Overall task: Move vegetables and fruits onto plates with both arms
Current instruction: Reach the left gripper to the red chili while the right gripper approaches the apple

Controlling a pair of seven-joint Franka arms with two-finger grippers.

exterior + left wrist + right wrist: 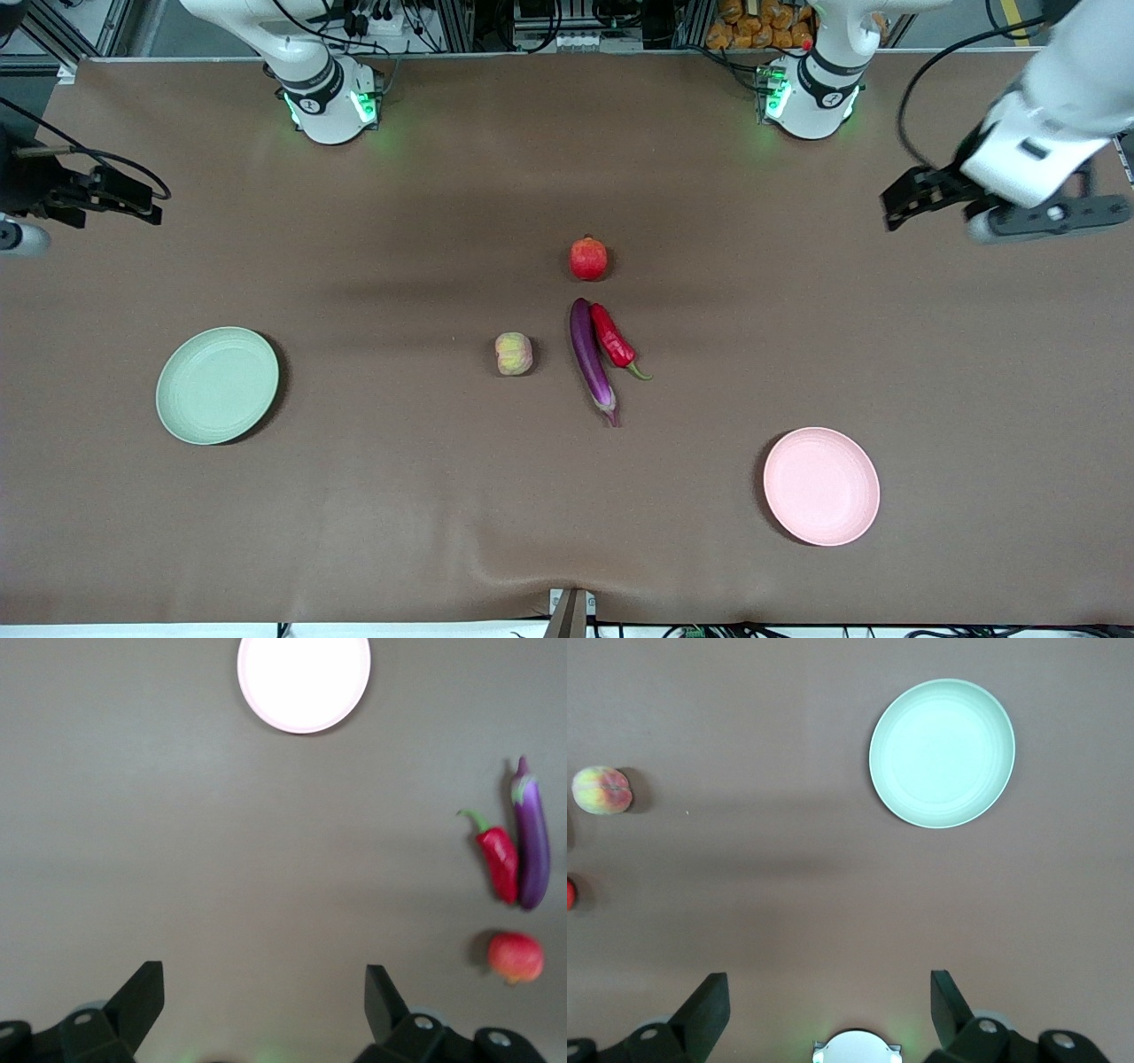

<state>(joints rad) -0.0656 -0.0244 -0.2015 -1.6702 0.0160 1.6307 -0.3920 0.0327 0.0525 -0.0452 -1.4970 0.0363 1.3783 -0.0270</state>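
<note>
Eggplant (592,359) well apart from left gripper (895,206)

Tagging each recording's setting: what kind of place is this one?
Most likely a robotics lab bench: two arms are mounted at a brown-covered table, cables and metal framing run along its edge, and the pale green plate and pale pink plate look staged.

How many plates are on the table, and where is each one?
2. The pale green plate lies toward the right arm's end of the table. The pale pink plate lies toward the left arm's end, nearer to the front camera. Both are empty.
</note>
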